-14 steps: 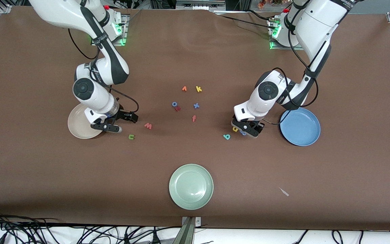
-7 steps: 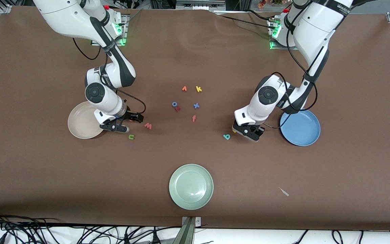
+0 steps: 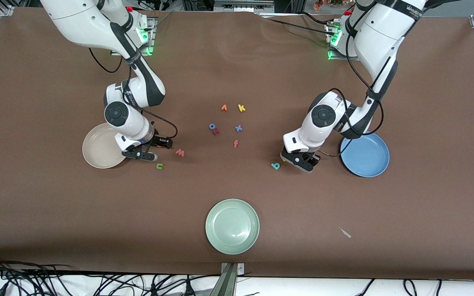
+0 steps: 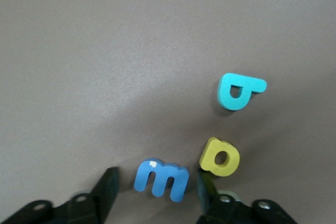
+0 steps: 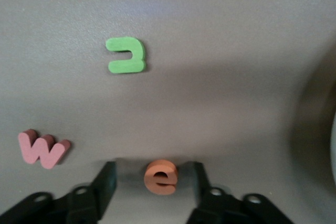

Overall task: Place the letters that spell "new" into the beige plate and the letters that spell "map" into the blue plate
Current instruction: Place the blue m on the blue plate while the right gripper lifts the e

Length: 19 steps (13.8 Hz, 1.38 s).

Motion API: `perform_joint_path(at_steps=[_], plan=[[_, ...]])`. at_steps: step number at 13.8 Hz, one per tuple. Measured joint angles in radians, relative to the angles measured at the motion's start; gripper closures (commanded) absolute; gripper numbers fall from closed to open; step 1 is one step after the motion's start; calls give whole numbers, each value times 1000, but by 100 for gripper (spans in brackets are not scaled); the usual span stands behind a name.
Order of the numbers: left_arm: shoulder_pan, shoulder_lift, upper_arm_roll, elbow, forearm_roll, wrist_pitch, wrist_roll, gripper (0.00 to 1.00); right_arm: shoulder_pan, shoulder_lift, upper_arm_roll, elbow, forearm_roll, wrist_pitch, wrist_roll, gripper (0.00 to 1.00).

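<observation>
Right arm:
- Beige plate [image 3: 91, 153] lies empty just beside the right gripper [image 3: 154, 149], toward the right arm's end of the table.
- The gripper is low at the table, jaws parted at a middling width. Its fingers [image 5: 105, 182] stand either side of the orange e [image 5: 161, 177] with a gap on each side, nothing gripped.
- Green n [image 3: 160, 166] is flat on the table near the gripper, nearer the front camera than e.
- Pinkish-red w [image 3: 180, 153] is just outside the jaws, on the table-centre side.

Mid-table, well apart from both grippers:
- Loose group of v [image 3: 224, 107], k [image 3: 241, 108], o [image 3: 212, 126], x [image 3: 238, 128] and f [image 3: 235, 143].
- Green plate [image 3: 232, 226] is nearest the front camera.

Left arm:
- Left gripper [image 3: 299, 161] is also low at the table, jaws parted and straddling the blue m [image 4: 161, 179]. The fingers [image 4: 107, 184] are close to m but show no contact.
- Yellow a [image 4: 220, 157] is just outside one finger, whether touching it I cannot tell.
- Teal p [image 3: 275, 166] is near, on the table-centre side of the gripper.
- Blue plate [image 3: 366, 156] is empty, near the gripper, toward the left arm's end.
</observation>
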Motion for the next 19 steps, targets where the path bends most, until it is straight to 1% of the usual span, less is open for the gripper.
perform_joint_path(at_steps=[2,4,5,9,10,13,15,16,19], plan=[[-2,-1,6,3,0,0,0,72,0,0,-1,0,0,-13,0,54],[-1,-6,13,7,0,-1,0,82,-1,-1,-3,1,0,-17,0,59],[-1,-5,16,8,0,-1,0,84,-1,-2,-4,1,0,-19,0,63],[0,-8,25,11,0,-5,0,84,-2,-3,-6,1,0,-24,0,74],[4,-18,29,14,0,-30,0,84,-2,-3,-6,1,0,-24,0,76],[49,-101,37,10,0,-165,2,84,-2,-4,-6,2,0,-26,0,82],[101,-174,39,-35,0,-206,36,84,-1,-3,-6,10,0,-33,0,84],[131,-206,40,-67,0,-211,67,84,-1,-2,-6,28,0,-62,0,84],[235,-275,42,-156,0,-213,184,82,-8,-2,-13,142,0,-245,-1,84]])
